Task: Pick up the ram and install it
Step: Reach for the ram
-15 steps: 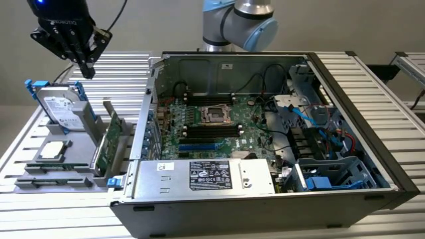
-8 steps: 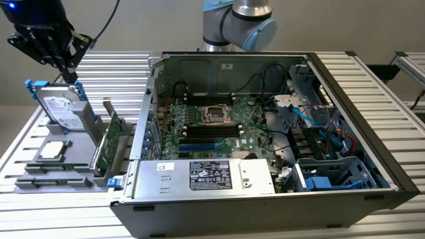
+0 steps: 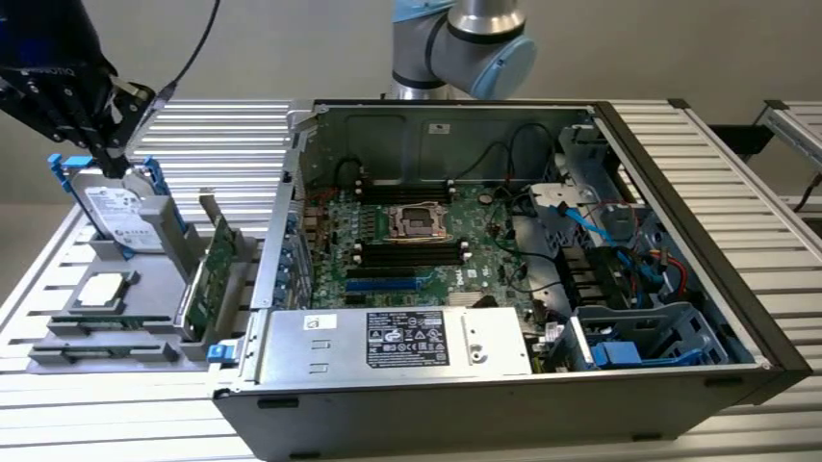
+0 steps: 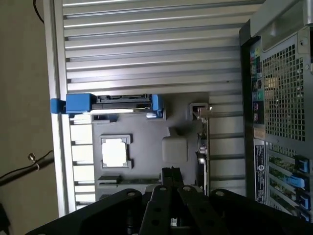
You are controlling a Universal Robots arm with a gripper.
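Tabletop (image 3: pixel 218 135) of silver slats; grey wall (image 3: pixel 295 48) behind

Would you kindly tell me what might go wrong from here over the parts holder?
The fingers hang over the grey holder with the upright hard drive and upright expansion card close by; an off-line descent might clip either. The fingers are shut, so lowering now would likely press onto a part rather than straddle it.

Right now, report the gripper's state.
Gripper: shut, holding nothing.
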